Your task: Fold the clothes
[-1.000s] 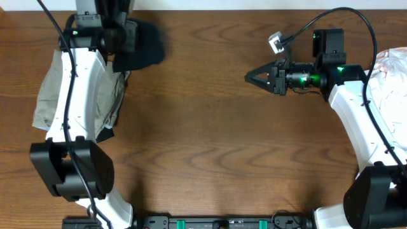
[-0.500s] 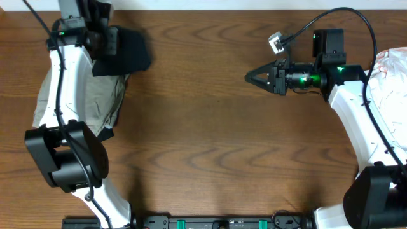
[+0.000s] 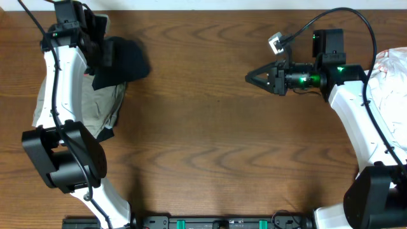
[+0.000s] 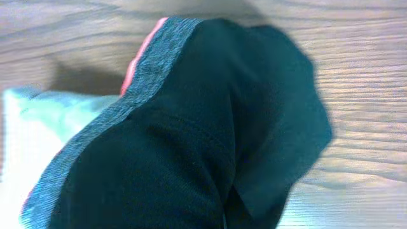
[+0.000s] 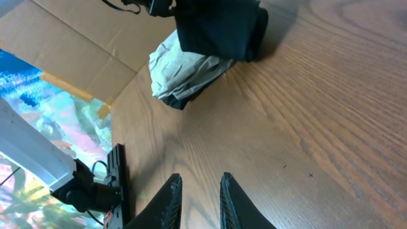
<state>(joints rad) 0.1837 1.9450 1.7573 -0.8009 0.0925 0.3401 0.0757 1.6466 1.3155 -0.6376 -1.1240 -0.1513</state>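
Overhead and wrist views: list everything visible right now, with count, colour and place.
Black trousers: one, black, grey waistband edged orange-red, far-left of table, bunched in the left fingers.
Khaki-grey garment: one, crumpled, left edge, partly under the left arm.
White fabric: one heap, white, right edge, partly cut off.
Table: one, brown wood.
Cardboard: one sheet, brown, beyond the garments.
Left fingers: dark, shut on the trousers.
Right fingers: black, slightly apart, empty, over the table's right half.
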